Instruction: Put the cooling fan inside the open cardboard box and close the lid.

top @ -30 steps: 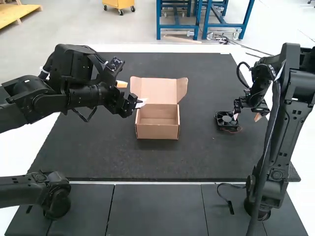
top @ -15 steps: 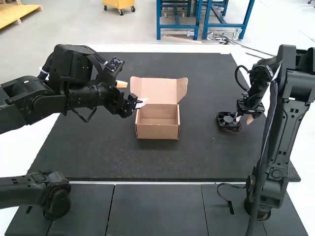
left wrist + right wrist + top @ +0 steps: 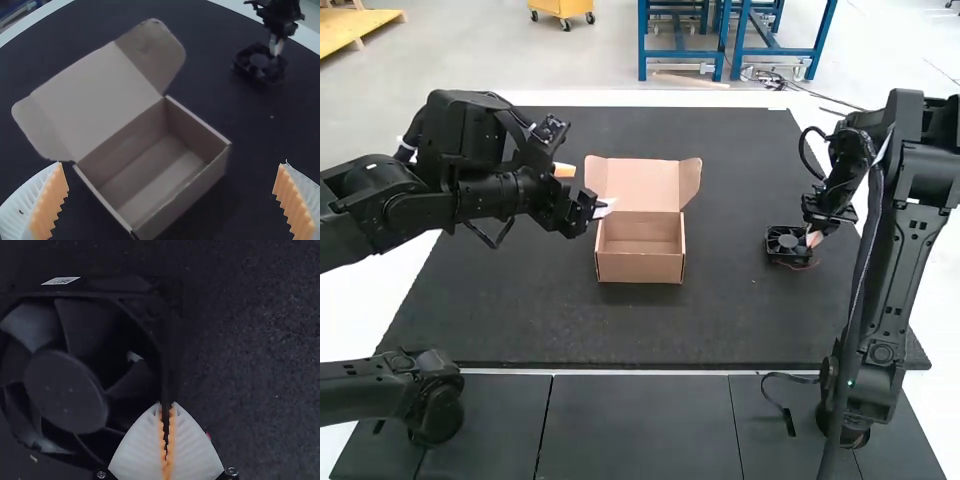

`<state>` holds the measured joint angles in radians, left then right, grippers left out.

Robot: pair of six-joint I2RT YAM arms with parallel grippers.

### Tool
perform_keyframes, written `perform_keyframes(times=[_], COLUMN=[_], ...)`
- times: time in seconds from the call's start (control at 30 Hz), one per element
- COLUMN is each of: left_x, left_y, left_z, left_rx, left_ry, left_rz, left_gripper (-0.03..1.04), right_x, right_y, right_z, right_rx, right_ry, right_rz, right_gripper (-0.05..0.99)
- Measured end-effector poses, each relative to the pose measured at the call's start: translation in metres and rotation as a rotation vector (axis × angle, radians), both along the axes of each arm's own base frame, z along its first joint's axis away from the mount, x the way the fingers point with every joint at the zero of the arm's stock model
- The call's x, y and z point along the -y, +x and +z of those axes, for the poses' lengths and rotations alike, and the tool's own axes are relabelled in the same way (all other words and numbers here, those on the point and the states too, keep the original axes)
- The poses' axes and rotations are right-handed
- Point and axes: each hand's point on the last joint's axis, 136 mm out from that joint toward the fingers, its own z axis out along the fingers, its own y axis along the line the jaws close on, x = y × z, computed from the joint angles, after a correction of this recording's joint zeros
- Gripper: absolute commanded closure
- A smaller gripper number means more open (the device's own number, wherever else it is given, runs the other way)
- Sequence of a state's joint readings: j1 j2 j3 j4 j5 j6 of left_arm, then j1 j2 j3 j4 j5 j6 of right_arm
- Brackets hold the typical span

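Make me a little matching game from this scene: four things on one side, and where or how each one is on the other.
1. cardboard box
2. cooling fan
3. left end effector
4. right end effector

A. shut on the fan's frame
B. open, by the box's left side
C. empty, lid up
D. black, right of the box

Pairs: 1-C, 2-D, 3-B, 4-A

We find the cardboard box open from above. Its lid stands upright along the far edge and bars that side. Our left claw, spread wide, crowds the box's left wall. Bare table lies between the box and the cooling fan, whose frame the right claw pinches.
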<state>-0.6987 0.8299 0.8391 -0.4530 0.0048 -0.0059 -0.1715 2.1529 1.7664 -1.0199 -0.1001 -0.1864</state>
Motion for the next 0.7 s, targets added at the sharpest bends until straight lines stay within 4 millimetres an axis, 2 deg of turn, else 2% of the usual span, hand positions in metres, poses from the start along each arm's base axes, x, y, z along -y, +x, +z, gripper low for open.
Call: perform_keyframes(times=[0.17,0.47,0.7], left_x=[-0.008,-0.015,-0.027], left_y=[0.001,0.004,0.014], left_z=[-0.001,-0.001,0.0], left_rx=[-0.01,-0.028,-0.034], left_ry=[0.004,-0.017,-0.033], left_rz=[0.023,0.062,0.12], left_gripper=[0.04,0.04,0.04], right_x=[-0.005,-0.013,-0.025], right_y=[-0.005,-0.015,-0.046], right_z=[0.006,0.067,0.09], right_rx=[-0.001,0.121,0.138], right_ry=[0.021,0.042,0.074], right_rz=[-0.005,-0.011,-0.023], right_gripper=[0.96,0.96,0.96])
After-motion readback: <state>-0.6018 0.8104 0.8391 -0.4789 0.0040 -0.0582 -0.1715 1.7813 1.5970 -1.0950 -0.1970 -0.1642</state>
